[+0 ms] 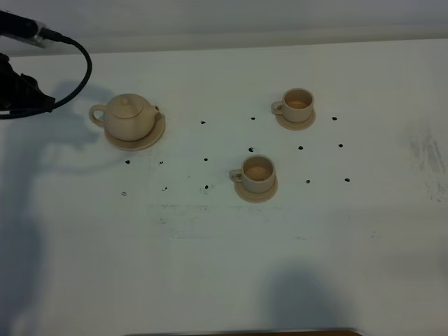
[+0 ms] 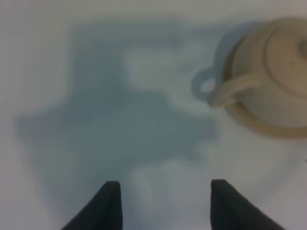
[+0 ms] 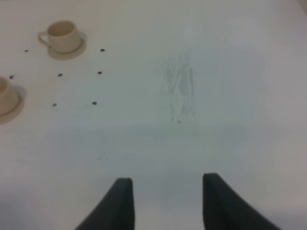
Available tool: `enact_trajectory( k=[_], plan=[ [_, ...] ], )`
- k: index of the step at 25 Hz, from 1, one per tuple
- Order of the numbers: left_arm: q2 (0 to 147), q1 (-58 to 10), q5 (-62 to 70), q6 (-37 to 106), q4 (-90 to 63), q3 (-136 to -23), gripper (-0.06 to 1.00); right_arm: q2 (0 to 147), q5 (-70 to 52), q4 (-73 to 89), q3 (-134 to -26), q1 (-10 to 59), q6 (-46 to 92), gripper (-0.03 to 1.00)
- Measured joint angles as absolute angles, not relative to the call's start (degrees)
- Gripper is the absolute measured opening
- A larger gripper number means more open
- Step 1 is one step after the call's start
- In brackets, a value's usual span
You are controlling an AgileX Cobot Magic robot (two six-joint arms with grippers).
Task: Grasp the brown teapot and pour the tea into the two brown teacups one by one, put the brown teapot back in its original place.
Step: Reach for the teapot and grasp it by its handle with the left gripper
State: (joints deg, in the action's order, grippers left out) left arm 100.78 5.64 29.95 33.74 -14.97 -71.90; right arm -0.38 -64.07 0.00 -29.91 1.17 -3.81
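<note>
Left hand spread, brown teapot blurred, cropped

Left wrist view is soft all over: brown teapot blurred, cut by the frame edge, spout out of shot. Left gripper and right gripper show 2 fingertips each, rest cropped. Right wrist view crops near teacup to roughly half. Exterior high: left arm cut at left edge. Contents of near teacup and far teacup too small to tell. Dark strip at bottom edge unidentifiable.
</note>
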Motion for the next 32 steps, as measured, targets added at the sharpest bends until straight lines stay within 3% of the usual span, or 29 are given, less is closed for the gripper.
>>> enact_trajectory(
  k=[6, 21, 32],
  plan=[
    [105.58, 3.71, 36.25, 42.24, -12.77, -78.01, 0.4, -0.38, -64.07, 0.0, -29.91, 1.17, -3.81, 0.35],
    [107.57, 3.59, 34.95, 77.94, -23.38, -79.85, 0.4, -0.38, -64.07, 0.0, -29.91, 1.17, -3.81, 0.35],
    [115.48, 3.59, 42.55, 79.5, -23.74, -93.1, 0.35, -0.38, -64.07, 0.0, -29.91, 1.17, -3.81, 0.35]
  ],
)
